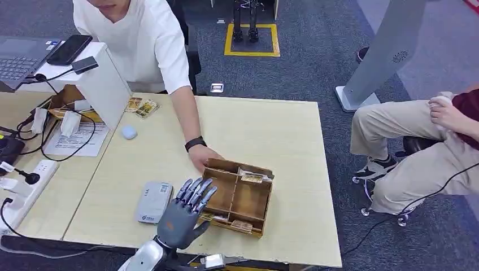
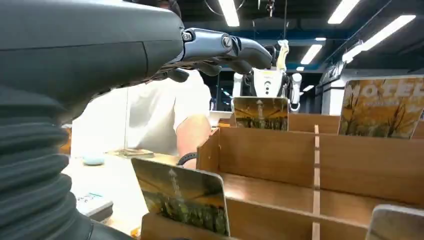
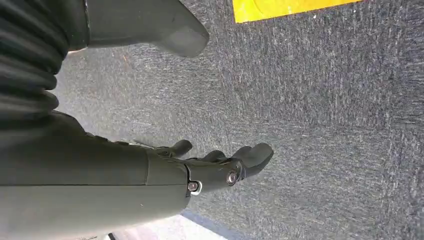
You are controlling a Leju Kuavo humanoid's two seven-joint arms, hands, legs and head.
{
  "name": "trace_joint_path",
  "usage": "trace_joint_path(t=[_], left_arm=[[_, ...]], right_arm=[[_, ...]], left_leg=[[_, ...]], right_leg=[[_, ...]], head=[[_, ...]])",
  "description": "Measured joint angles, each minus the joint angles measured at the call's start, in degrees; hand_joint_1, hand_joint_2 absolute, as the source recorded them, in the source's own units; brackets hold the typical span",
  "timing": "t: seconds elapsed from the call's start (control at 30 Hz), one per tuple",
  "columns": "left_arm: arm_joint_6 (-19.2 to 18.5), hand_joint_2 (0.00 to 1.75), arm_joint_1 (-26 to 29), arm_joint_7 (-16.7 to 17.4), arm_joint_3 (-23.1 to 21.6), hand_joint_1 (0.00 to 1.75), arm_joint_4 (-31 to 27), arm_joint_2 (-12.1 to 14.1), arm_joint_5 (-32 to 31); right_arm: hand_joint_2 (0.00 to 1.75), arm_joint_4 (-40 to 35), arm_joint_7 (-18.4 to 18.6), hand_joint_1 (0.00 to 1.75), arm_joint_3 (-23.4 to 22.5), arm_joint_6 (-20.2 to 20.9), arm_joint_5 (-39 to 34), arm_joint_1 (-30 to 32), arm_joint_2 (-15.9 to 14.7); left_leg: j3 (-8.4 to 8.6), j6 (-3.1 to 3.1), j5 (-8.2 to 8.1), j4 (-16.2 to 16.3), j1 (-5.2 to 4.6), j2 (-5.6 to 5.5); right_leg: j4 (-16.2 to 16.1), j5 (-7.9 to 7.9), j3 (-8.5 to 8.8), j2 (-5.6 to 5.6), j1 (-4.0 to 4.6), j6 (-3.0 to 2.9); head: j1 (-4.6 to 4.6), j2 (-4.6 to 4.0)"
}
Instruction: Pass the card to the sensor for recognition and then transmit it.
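Hovering with my fingers [image 1: 195,192] straight and slightly fanned, my left hand [image 1: 182,217] holds nothing and hangs over the near left corner of the wooden box [image 1: 240,196], fingertips just over its left wall. From my left wrist I see those fingers [image 2: 225,47] stretched out above the box's dividers, with one card [image 2: 182,195] standing in the nearest slot and touching nothing of mine. More cards stand on the far side of the box, one [image 2: 260,113] near the middle and one [image 2: 384,106] to the right with large letters on it. My right hand [image 3: 200,172] hangs by my side over the dark carpet [image 3: 320,100], fingers loosely extended with gaps between them and nothing in them. In the head view the box sits on the pale table [image 1: 282,130], divided into compartments, with cards [image 1: 252,178] lying along its far edge and another [image 1: 242,226] at its near edge. Just left of my left hand lies the grey card reader [image 1: 153,201], flat on the table and apart from the box. A person in a white shirt [image 1: 141,39] sits at the far side and rests a hand [image 1: 203,157] against the box's far left corner, a dark band [image 1: 195,143] on the wrist. Further left are a small pale blue puck [image 1: 129,132], two cards [image 1: 141,106] lying flat, a white stand [image 1: 104,82] with a phone [image 1: 69,49] on top, and a tangle of cables [image 1: 34,132]. To the right another person sits in beige trousers [image 1: 406,147].
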Motion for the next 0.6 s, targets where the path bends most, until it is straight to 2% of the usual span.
trace_joint_path(t=[0.27,0.3,0.33,0.37,0.53,0.57,0.6], left_arm=[[0.0,1.75,-0.1,0.7,0.0,0.00,0.5,0.0,-1.2],[0.0,1.75,-0.1,0.9,0.0,0.19,0.5,0.0,-1.4],[0.0,1.75,-0.1,0.9,0.0,0.63,0.5,0.0,-1.4],[0.0,1.75,-0.1,1.1,0.0,1.45,0.5,0.0,-1.5],[0.0,1.75,-0.1,1.4,0.0,1.40,0.5,0.0,-1.5],[0.0,1.75,-0.1,1.4,0.0,1.24,0.5,0.0,-1.6],[0.0,1.75,-0.2,1.4,0.0,1.01,0.6,0.0,-1.6]], right_arm=[[1.75,0.0,0.0,0.00,0.0,0.0,0.0,0.0,0.0],[1.75,0.0,0.0,0.00,0.0,0.0,-0.1,0.0,0.0],[1.75,0.0,0.0,0.00,0.0,0.0,-0.1,0.0,0.0],[1.75,0.0,0.0,0.00,0.0,0.0,-0.1,0.0,0.0],[1.75,0.0,0.0,0.00,0.0,0.0,-0.1,0.0,0.0],[1.75,0.0,0.0,0.00,0.0,0.0,-0.1,0.0,0.0],[1.75,0.0,0.0,0.00,0.0,0.0,-0.1,0.0,0.0]], left_leg=[[0.00,0.00,0.00,0.0,0.00,0.00],[0.00,0.00,0.00,0.0,0.00,0.00],[0.00,0.00,0.00,0.0,0.00,0.00],[0.00,0.00,0.00,0.0,0.00,0.00],[0.00,0.00,0.00,0.0,0.00,0.00],[0.00,0.00,0.00,0.0,0.00,0.00],[0.00,0.00,0.00,0.0,0.00,0.00]], right_leg=[[0.0,0.00,0.00,0.00,0.00,0.00],[0.0,0.00,0.00,0.00,0.00,0.00],[0.0,0.00,0.00,0.00,0.00,0.00],[0.0,0.00,0.00,0.00,0.00,0.00],[0.0,0.00,0.00,0.00,0.00,0.00],[0.0,0.00,0.00,0.00,0.00,0.00],[0.0,0.00,0.00,0.00,0.00,0.00]], head=[[-0.02,0.00],[0.00,0.00],[-0.02,0.00],[-0.02,0.00],[-0.02,0.02],[0.00,0.02],[-0.02,0.00]])
